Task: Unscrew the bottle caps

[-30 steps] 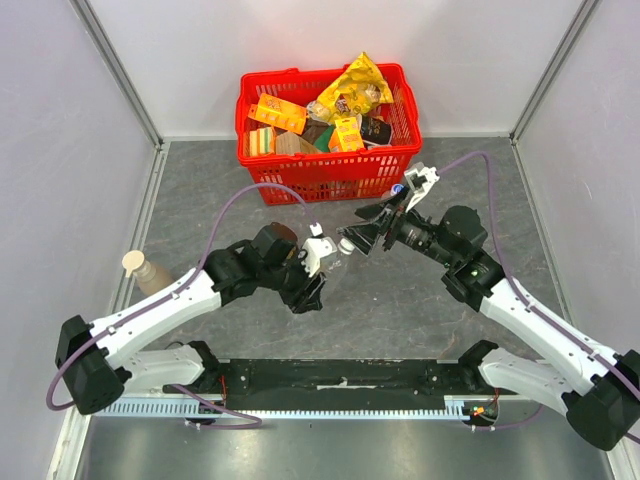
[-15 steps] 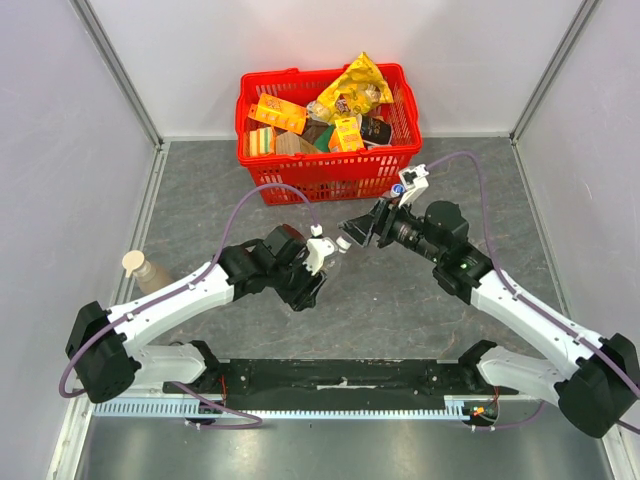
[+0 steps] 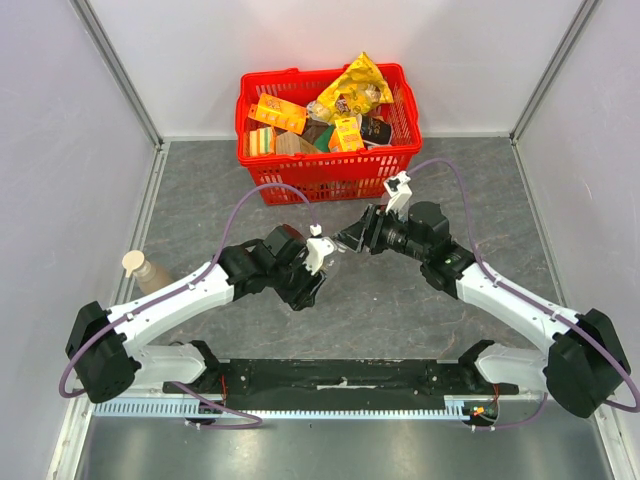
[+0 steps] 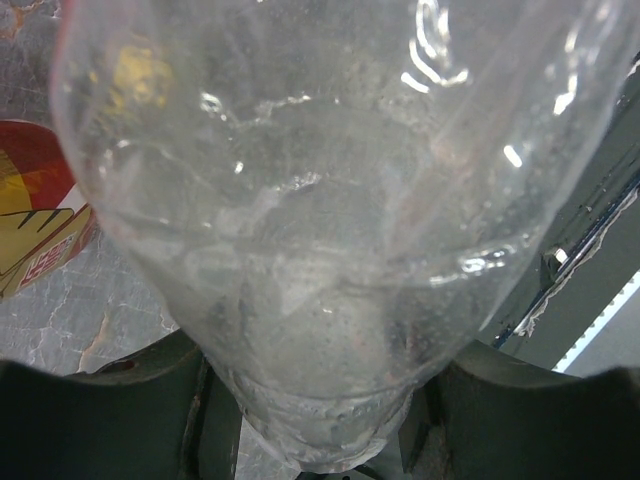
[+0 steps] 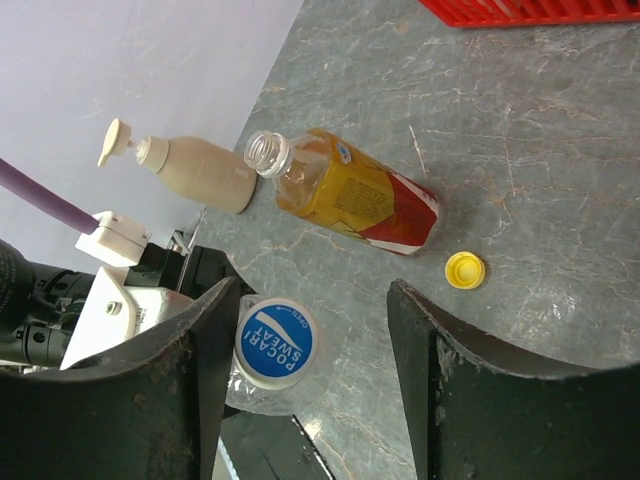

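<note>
The grey marbled table (image 3: pixel 400 320) carries a red basket (image 3: pixel 325 165) at its far edge, heaped with packets whose print is too small to read from here. Both arms reach in over the middle of the table and meet nose to nose.

The left gripper (image 3: pixel 312 262) is clamped on a clear bottle (image 4: pixel 330 220), its dark fingers (image 4: pixel 100 400) pressed on either side of the body. The bottle's long axis runs from that gripper straight toward the right gripper (image 5: pixel 312 300), so its blue cap (image 5: pixel 275 342) faces the right wrist camera square on. White letters on the cap read "POCARI SWEAT". The right gripper's fingers are spread wide with the cap between them, one finger very near its edge, though I cannot tell if it touches.

Below them on the table an orange bottle (image 5: pixel 350 190) with a red and yellow label lies on its side, neck open and capless, mouth pointing at a cream pump bottle (image 5: pixel 195 172) just beside it. Its label print is unreadable. A yellow cap (image 5: pixel 465 269) lies flat on the table near that bottle's base end, apart from it
</note>
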